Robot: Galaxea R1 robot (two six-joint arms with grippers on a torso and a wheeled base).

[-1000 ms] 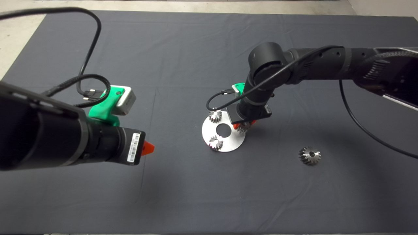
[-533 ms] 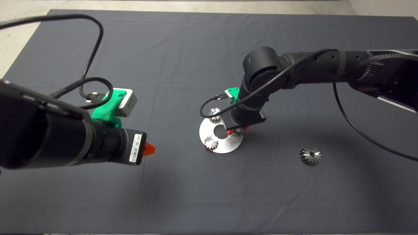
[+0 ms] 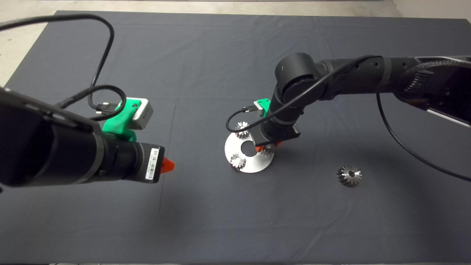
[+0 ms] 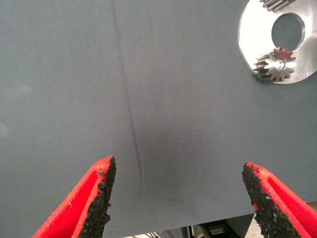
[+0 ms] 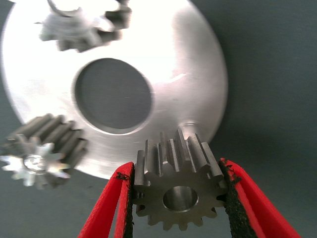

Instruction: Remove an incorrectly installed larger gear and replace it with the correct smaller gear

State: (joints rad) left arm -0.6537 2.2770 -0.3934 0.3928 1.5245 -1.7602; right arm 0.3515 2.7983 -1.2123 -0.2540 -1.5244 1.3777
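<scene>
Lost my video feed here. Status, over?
Right gripper shut on smaller gear over the round plate. Left gripper open, idle. Larger gear off on mat. Nothing obstructing.

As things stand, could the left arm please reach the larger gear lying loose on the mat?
Probably not easily: the larger gear lies beyond the disc, where the right gripper is working, so the left gripper would have to cross it.

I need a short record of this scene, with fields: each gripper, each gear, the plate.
right gripper: shut on smaller gear, above the edge of the plate, by a pin
left gripper: open, over bare mat, holds nothing
larger gear: lies on the mat, apart from the plate
other small gears: two on the plate
plate: round, steel, centre hole
</scene>
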